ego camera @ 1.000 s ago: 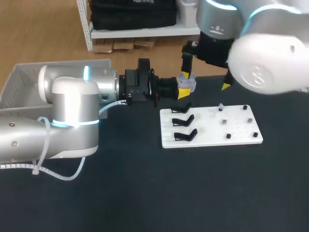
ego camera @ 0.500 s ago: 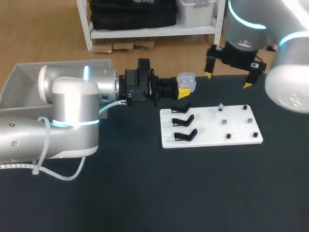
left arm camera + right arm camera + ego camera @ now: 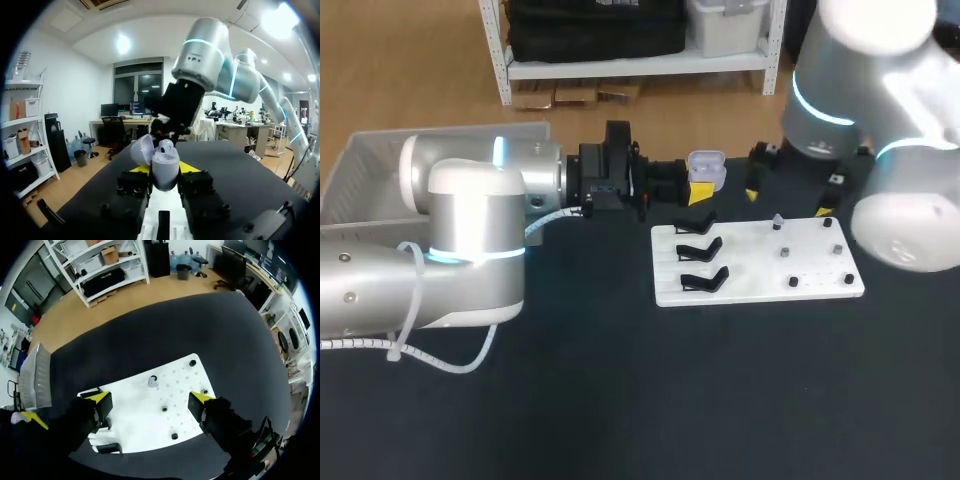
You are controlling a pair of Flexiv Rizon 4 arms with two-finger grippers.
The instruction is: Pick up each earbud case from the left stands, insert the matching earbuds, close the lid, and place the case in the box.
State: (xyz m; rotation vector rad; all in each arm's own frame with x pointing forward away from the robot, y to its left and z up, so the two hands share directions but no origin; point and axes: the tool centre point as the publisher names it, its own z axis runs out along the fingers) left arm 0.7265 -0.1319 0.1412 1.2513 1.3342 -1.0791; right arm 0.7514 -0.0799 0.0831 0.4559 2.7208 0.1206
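**Right arm** point(image 3: 880, 150): over the last second it has come down toward the loose earbud. Its gripper point(image 3: 150, 401) now hangs above the white board point(image 3: 145, 422), fingers spread wide with nothing between them.

**Left arm** point(image 3: 470, 220): it has not moved. Its gripper point(image 3: 165, 172) clamps the earbud case point(image 3: 165, 162) from both sides, in the air with the lid tipped open.

**Box** point(image 3: 360, 170): well to the left of my left gripper.

**Black stands** point(image 3: 698, 252): just below my left gripper, and none of them carries a case.

**Earbuds**: one sits in the open case point(image 3: 166, 146). A loose one point(image 3: 152, 382) stands on the board, ahead of and between my right fingers.

I judge that one bud has been inserted and the loose one is next. After that come closing the lid and boxing the case.

**Writing**: none is legible on the case, board or box.
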